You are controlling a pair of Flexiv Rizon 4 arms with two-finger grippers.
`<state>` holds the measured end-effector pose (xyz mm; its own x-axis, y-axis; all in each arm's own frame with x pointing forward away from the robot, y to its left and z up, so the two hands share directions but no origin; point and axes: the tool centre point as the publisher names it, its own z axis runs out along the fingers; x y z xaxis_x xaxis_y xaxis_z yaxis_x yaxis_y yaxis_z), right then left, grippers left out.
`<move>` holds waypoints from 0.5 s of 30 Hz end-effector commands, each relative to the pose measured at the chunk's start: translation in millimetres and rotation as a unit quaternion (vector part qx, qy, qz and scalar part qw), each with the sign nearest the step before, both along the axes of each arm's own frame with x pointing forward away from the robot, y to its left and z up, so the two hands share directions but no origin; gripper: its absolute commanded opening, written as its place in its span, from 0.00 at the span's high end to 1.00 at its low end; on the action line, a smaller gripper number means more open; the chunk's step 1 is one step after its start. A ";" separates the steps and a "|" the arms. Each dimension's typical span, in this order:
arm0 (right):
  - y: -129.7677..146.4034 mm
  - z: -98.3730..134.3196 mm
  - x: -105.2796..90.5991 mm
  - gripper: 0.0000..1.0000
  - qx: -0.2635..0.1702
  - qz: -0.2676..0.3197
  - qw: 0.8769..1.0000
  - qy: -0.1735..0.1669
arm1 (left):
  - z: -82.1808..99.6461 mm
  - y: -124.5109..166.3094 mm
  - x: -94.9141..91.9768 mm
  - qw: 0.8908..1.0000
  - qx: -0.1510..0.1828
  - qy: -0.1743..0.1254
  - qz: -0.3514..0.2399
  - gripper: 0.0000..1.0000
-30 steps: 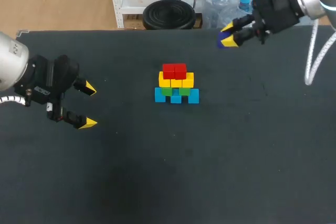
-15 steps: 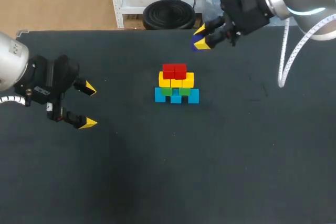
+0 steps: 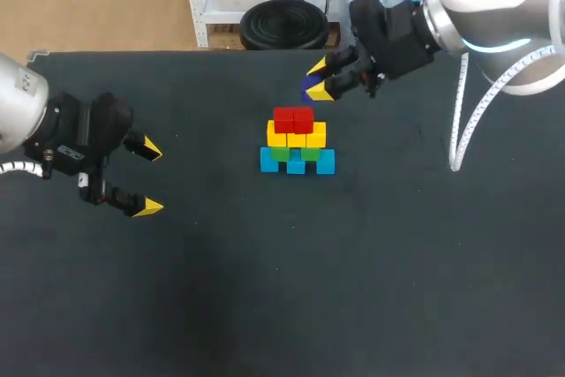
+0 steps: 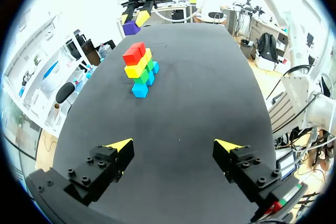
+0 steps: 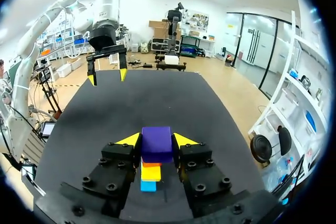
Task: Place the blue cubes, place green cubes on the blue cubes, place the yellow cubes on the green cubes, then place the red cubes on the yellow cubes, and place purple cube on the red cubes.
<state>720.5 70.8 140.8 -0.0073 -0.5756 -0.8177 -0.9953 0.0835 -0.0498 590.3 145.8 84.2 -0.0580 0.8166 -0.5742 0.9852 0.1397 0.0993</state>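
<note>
The table is the one piece of furniture in reach: a broad top covered in black, matte material with a faint speckle. Its far edge runs straight from left to right. Light falls on it evenly from above, and the shadows on the surface are soft and small.

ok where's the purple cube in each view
head view: purple cube in the right claw, just behind the stack.
left wrist view: purple cube far ahead, just beyond the stack.
right wrist view: purple cube between this claw's fingers, the stack right under it.
shared landmark: the stack.
</note>
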 end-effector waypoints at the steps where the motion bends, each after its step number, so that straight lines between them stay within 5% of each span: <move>1: 4.2 -1.0 0.9 1.00 -0.001 0.001 1.000 0.002 | -1.4 0.9 0.9 1.000 -0.002 -0.001 -0.002 0.00; 15: 19.7 -13.4 -7.4 1.00 -0.008 0.009 1.000 0.029 | -1.4 0.9 0.9 1.000 -0.002 -0.001 -0.002 0.00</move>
